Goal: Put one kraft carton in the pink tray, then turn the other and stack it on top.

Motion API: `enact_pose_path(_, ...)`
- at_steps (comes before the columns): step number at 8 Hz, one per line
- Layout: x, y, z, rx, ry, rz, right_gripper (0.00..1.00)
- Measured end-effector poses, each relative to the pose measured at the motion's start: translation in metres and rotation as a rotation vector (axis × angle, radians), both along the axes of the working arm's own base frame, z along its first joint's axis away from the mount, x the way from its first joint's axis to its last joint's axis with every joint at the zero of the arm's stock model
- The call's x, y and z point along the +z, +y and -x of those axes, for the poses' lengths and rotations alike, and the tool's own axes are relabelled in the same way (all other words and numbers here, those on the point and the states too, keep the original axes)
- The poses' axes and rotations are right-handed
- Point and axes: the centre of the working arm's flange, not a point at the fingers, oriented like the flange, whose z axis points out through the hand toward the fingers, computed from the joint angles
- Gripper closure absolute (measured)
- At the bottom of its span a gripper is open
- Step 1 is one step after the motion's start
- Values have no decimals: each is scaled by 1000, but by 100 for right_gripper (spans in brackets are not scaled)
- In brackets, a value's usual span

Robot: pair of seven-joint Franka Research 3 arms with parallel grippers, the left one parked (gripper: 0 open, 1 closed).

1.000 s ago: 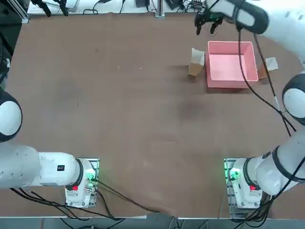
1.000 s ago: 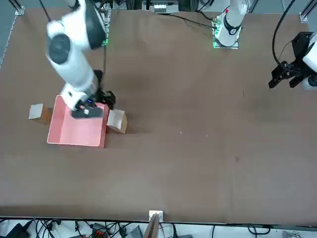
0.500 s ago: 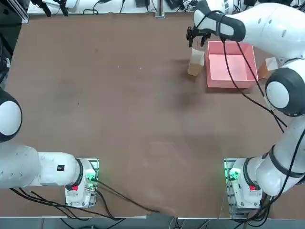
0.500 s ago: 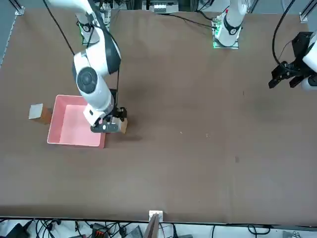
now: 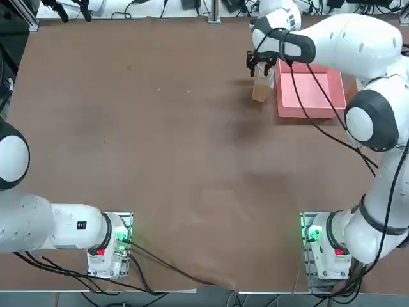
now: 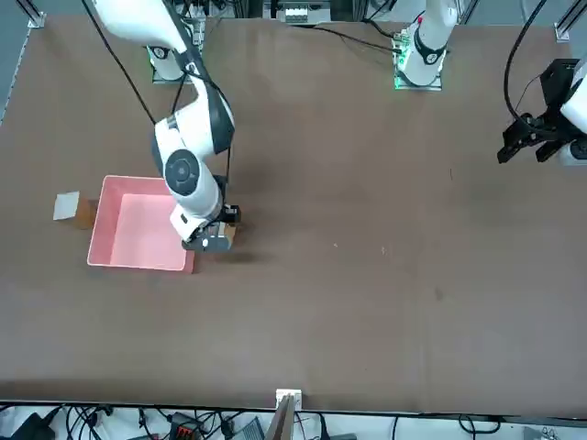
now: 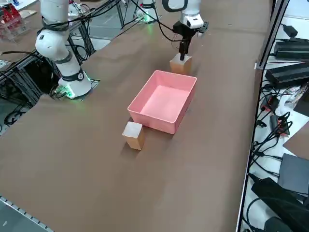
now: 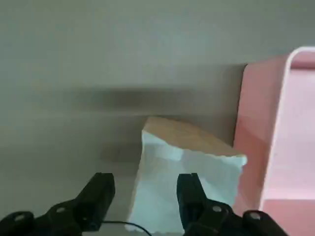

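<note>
wrist view: claw [image 8: 145, 189] open over carton [image 8: 184, 184]

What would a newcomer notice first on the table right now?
The pink tray, empty, stands out on the brown table. The right end effector hangs open just over one carton beside the tray's wall. The other carton sits alone past the tray's opposite side.
</note>
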Motion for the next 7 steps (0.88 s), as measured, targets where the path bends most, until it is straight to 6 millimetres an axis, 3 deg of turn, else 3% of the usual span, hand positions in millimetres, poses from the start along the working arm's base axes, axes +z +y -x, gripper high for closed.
enact_pose_path(2,-10,11,8,-1,6,25,23)
enact_pose_path(4,-22,11,12,-4,8,61,35)
enact_pose_path(6,-25,8,9,-9,2,66,76)
enact_pose_path(7,-22,7,7,-12,-7,63,92)
